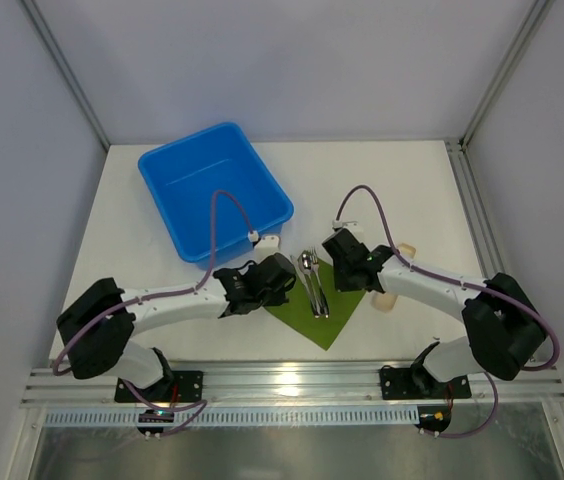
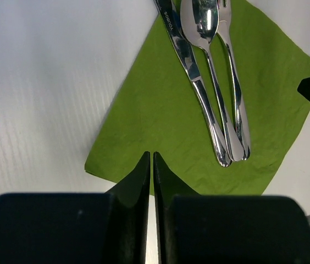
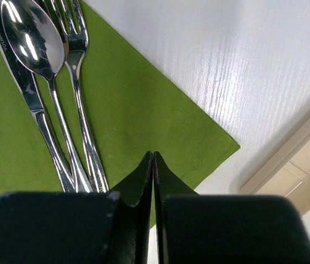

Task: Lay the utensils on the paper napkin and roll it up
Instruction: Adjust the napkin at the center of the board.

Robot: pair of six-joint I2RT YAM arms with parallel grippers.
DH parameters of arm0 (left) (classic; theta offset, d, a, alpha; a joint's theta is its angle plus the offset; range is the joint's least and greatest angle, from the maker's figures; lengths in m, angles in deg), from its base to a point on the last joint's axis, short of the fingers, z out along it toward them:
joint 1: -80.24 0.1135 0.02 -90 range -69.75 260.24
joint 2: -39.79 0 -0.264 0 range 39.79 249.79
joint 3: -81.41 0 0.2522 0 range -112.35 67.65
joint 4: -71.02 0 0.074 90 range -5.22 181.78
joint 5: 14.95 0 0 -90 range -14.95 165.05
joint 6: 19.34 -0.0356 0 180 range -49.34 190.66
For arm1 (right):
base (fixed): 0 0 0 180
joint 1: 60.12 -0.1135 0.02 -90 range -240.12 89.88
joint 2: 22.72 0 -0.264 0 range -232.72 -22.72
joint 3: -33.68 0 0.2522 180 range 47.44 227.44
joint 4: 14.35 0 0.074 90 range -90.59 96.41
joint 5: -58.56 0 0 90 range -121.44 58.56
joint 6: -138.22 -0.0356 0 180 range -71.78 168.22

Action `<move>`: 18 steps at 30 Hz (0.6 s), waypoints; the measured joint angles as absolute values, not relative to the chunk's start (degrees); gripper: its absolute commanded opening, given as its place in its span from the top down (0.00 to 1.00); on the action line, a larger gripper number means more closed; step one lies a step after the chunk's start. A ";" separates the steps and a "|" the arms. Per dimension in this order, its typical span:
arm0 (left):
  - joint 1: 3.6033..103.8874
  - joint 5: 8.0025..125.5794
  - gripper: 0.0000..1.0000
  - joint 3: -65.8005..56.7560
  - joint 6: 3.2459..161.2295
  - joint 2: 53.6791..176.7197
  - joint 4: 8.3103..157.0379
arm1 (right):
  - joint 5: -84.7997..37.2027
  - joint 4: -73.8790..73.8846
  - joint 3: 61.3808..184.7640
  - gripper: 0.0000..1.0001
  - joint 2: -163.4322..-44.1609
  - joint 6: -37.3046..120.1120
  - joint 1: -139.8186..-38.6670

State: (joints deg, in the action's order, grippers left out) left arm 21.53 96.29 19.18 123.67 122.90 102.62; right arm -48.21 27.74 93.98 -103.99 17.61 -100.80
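White tabletop (image 1: 402,190), boxed in by grey walls (image 1: 282,60) and metal posts (image 1: 62,70). A blue bin (image 1: 212,190) sits far left. A beige tray (image 1: 387,299) lies right, partly hidden under the right arm. Near centre, the utensils (image 1: 314,285) lie side by side on the green napkin (image 1: 337,312). The left fingers (image 2: 138,176) and right fingers (image 3: 138,173) are clenched at opposite napkin corners; whether they pinch paper is unclear.

You can pass over open worktop (image 1: 392,190) beyond the napkin (image 1: 327,325); the blue bin (image 1: 212,185) blocks the far left, and the beige tray (image 1: 387,298) crowds the right.
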 measured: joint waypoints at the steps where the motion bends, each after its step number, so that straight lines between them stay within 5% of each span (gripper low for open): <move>1: 21.57 96.20 0.96 19.18 123.78 123.67 102.10 | -47.84 27.37 93.72 0.96 -103.99 17.45 -100.80; 18: 22.79 95.35 0.94 21.82 124.70 125.61 98.06 | -45.96 25.73 90.29 0.96 -106.33 14.90 -101.02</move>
State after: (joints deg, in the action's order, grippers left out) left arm 22.79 95.35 21.82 124.70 125.61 98.06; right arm -45.96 25.73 90.29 -106.33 14.90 -101.02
